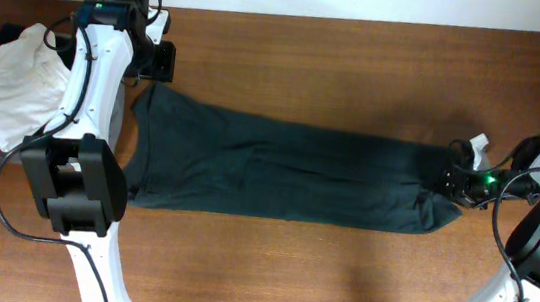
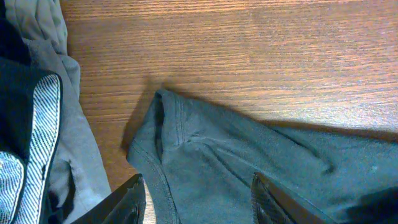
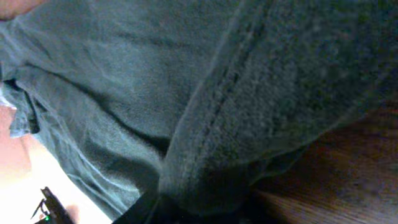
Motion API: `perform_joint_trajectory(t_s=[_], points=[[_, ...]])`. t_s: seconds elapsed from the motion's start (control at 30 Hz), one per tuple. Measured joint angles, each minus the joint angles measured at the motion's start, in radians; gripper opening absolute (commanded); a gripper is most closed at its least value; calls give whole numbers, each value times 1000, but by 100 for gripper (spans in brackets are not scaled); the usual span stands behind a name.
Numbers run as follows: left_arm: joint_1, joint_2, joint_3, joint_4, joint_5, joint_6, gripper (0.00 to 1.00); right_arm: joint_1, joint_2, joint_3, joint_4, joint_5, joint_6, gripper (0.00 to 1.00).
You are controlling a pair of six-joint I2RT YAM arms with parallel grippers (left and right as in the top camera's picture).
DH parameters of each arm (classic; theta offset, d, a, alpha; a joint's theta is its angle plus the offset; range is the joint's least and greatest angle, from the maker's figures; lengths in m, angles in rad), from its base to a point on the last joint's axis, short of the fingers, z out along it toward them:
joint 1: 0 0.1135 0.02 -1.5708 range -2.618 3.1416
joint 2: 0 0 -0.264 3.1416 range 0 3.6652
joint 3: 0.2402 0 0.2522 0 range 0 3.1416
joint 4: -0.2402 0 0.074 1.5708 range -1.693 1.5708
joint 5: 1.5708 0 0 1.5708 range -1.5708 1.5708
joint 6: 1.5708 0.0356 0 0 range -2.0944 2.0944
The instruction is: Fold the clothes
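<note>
Wooden table [image 1: 360,60] carries a dark green garment [image 1: 278,167] stretched flat across its middle, running lengthwise from near the table's left end almost to its right end. At the table's left end sits a pile of clothes [image 1: 11,84], with a white piece on top and grey cloth under it.

Over the table's far left part, the left gripper [image 2: 196,186] hangs with its jaws part open and nothing between them. Its two dark fingers [image 2: 127,202] straddle the garment's seamed corner from above. They do not touch the cloth. Grey cloth and a striped piece from the pile lie just beside that corner.

Toward the table's right end, the right gripper [image 1: 460,179] sits at the garment's end. In the wrist view green cloth fills nearly the whole picture and bunches down into the closed jaws, so this gripper is clamped on the garment, with bare wood showing beside the fold.
</note>
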Motion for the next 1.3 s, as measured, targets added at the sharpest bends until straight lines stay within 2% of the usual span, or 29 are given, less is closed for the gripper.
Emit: perform_joint_trajectory(t_s=[0.13, 0.27, 0.33, 0.4, 0.53, 0.7, 0.87, 0.9, 0.93, 1.0, 1.03, 1.1, 1.13, 1.17, 1.27, 1.3], points=[[3, 0, 0, -21, 0, 0, 54, -69, 18, 79, -76, 53, 76, 4], [21, -32, 0, -26, 0, 0, 55, -137, -11, 293, -214, 188, 162, 4], [23, -138, 0, -26, 0, 1, 56, -115, -81, 415, -295, 212, 202, 4], [23, -209, 2, -28, 0, 1, 57, -27, -155, 441, -324, 221, 241, 4], [23, -272, 7, -58, 0, 1, 56, 316, -198, 450, -351, 280, 376, 4], [23, -273, 7, -74, 0, 1, 56, 694, -197, 418, -226, 438, 620, 4], [23, -273, 7, -77, 0, 1, 56, 851, -135, 405, -171, 481, 756, 5], [23, -273, 7, -77, 0, 1, 57, 871, -113, 403, -171, 484, 769, 16], [23, -273, 7, -78, 0, 1, 57, 888, -101, 401, -170, 485, 779, 44], [23, -273, 7, -77, 0, 1, 60, 916, -100, 402, -172, 469, 775, 65], [23, -273, 7, -77, 0, 2, 60, 917, -100, 403, -175, 449, 743, 68], [23, -273, 7, -78, 0, 4, 60, 904, -108, 428, -221, 424, 708, 68], [23, -273, 7, -78, 0, 4, 60, 881, -129, 439, -230, 417, 697, 53], [23, -273, 7, -77, 0, 4, 60, 829, -174, 451, -247, 413, 684, 30], [23, -273, 7, -88, 0, 4, 58, 687, -212, 435, -277, 409, 681, 22], [23, -273, 7, -108, 0, 4, 58, 666, -209, 342, -220, 409, 691, 17]])
